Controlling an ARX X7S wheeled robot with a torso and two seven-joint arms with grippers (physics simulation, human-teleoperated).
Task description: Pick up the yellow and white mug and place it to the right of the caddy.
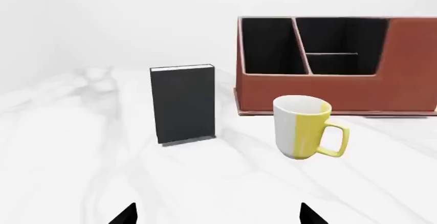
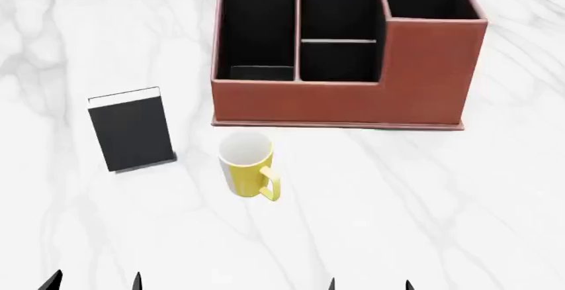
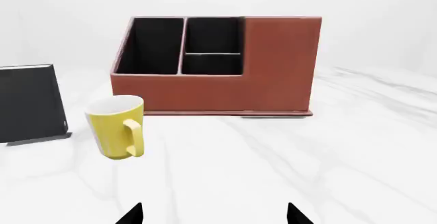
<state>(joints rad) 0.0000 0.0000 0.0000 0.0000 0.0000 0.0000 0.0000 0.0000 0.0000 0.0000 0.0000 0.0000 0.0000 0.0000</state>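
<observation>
Both grippers, left gripper and right gripper, stand open and hold nothing at the near table edge, then the yellow and white mug stands upright beside the black book, just before the caddy.

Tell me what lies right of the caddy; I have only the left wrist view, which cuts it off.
Observer: In the head view the caddy ends in a tall section, and only white marble table shows to its right.
Operator: Report the right gripper.
Observer: The right gripper is open at the head view's lower edge, well apart from the yellow and white mug.
Operator: Count the compartments.
Observer: Four; the fourth sits behind that tall front.
</observation>
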